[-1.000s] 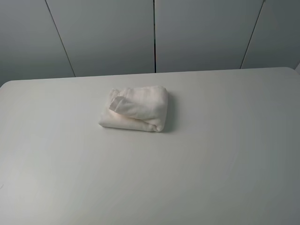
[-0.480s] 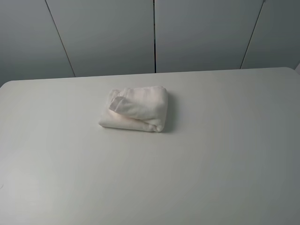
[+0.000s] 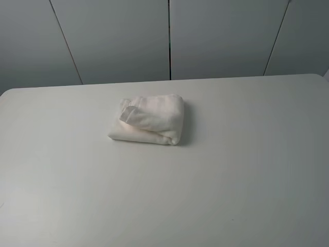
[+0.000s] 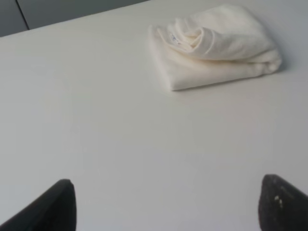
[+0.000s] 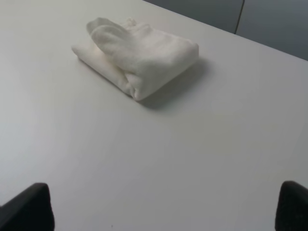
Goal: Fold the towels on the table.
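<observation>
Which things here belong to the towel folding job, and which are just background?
Job:
- towel, already a folded bundle, lying alone
- table it rests on
- left gripper and right gripper, jaws wide apart, both away from the towel

Background:
- grey wall panels behind the table

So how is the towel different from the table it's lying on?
The towel is small, while the table is far bigger and spreads out all around it. The towel looks soft, fluffy and bunched into a lumpy folded bundle; the table is flat and smooth. The towel is creamy white, the table a greyer white. Both are plain and pale.
</observation>
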